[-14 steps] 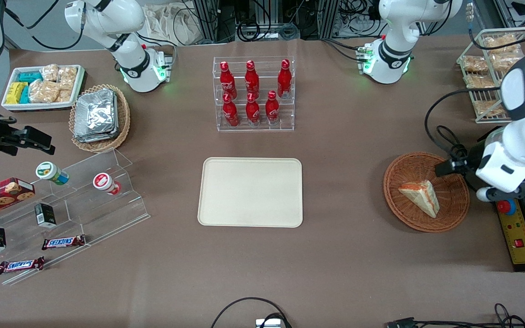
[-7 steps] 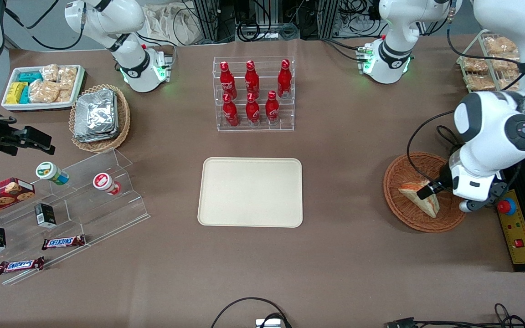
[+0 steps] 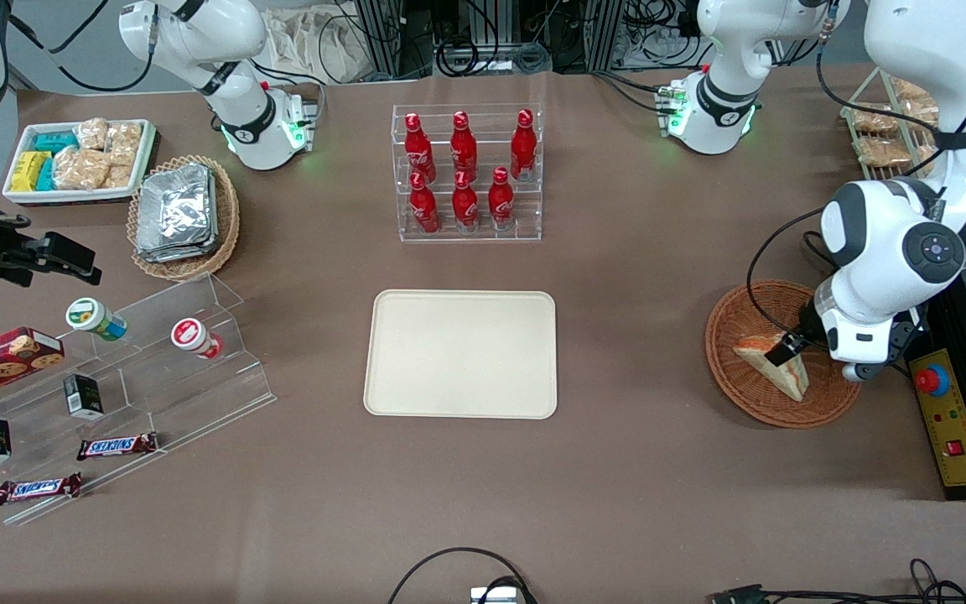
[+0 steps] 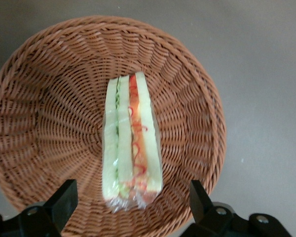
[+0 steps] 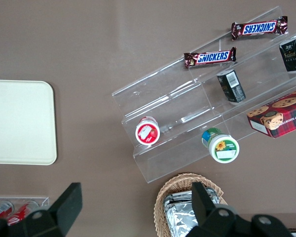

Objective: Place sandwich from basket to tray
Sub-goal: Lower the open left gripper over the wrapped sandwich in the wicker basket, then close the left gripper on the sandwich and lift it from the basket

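The pincer (image 4: 130, 205) hangs spread over the wrapped sandwich (image 4: 131, 143) lying in the wicker basket (image 4: 49, 123), fingers (image 4: 64, 197) straddling it.

Since a second ago the gripper (image 4: 130, 205) has come down (fingers spread) toward the sandwich (image 3: 772, 367).

- My gripper (image 4: 133, 207) is cut off at the wrist view's edge; only its fingers (image 4: 64, 200) show.
- My arm covers part of the basket (image 3: 743, 394) and the sandwich (image 3: 772, 369) from the front.
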Robot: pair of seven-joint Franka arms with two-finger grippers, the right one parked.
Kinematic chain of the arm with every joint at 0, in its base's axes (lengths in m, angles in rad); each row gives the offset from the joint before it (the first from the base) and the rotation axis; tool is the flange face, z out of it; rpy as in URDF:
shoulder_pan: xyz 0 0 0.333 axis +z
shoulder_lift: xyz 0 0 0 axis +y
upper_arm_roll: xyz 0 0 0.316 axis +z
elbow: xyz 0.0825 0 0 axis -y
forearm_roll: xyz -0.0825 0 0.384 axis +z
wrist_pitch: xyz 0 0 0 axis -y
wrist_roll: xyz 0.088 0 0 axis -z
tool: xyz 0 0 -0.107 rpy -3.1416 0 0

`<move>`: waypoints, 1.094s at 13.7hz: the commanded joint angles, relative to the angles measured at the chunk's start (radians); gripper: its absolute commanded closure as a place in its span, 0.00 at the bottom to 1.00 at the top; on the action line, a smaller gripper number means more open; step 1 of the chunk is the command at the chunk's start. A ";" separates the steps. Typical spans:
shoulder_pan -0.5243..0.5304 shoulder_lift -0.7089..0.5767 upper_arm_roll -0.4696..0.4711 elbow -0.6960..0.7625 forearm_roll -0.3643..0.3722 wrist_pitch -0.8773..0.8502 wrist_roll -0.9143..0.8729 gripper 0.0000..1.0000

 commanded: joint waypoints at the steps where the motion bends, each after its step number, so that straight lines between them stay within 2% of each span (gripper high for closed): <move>1: 0.002 0.050 -0.005 0.023 -0.002 0.043 -0.077 0.00; 6: 0.005 0.104 -0.002 0.023 -0.007 0.078 -0.078 0.02; 7: 0.005 0.110 -0.002 0.025 -0.008 0.088 -0.083 0.25; 9: 0.005 0.114 -0.002 0.033 -0.007 0.088 -0.097 0.91; 10: 0.004 0.111 -0.002 0.036 -0.005 0.088 -0.097 1.00; 13: 0.003 0.090 -0.005 0.068 0.001 0.056 -0.085 1.00; 15: -0.010 0.076 -0.012 0.133 0.009 -0.075 -0.079 1.00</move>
